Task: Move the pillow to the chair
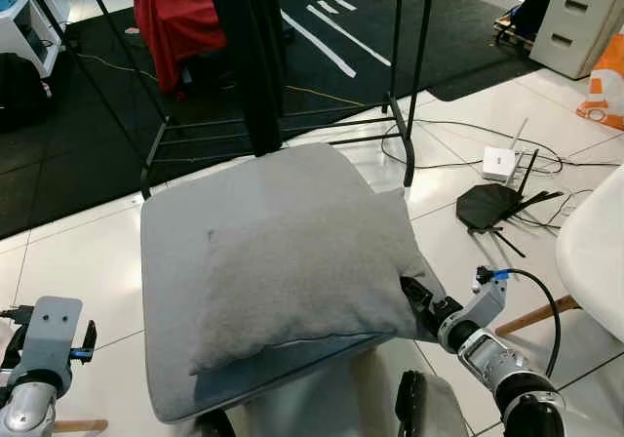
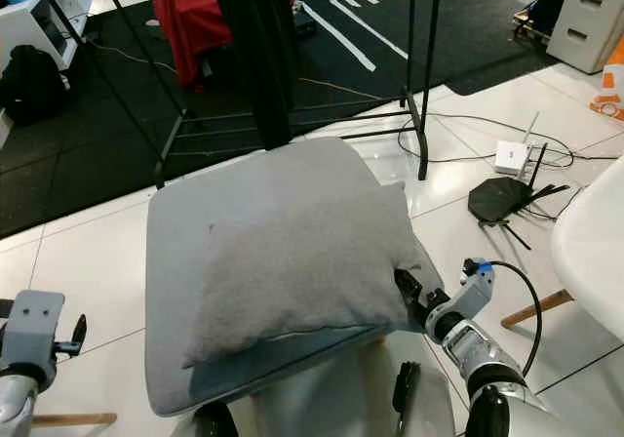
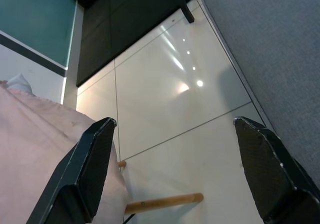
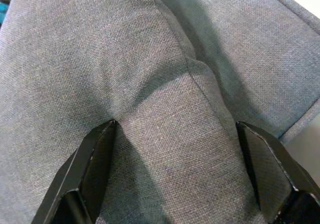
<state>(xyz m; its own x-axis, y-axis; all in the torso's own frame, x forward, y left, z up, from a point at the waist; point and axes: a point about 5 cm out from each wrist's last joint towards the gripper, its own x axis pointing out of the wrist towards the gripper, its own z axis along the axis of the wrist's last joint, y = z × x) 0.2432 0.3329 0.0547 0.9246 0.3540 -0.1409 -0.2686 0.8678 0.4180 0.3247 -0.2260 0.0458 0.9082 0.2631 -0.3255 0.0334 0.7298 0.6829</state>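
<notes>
Right end effector fingers spread around pillow corner.

We saw sharp, evenly lit frames without motion blur. Overhead lights left small glare spots on the glossy white floor tiles. A soft shadow darkened the grey pillow.

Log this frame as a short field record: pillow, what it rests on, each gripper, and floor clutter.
pillow: grey pillow, lying flat on a larger grey cushion
support: grey seat cushion, edges showing past the pillow on the left and far sides
right gripper: right gripper, fingers open, pressed against the pillow's near right corner
left gripper: left gripper, open, over bare white floor tiles, beside the cushion
floor clutter: black router, white router, cables
rack: black metal rack behind the cushion
</notes>
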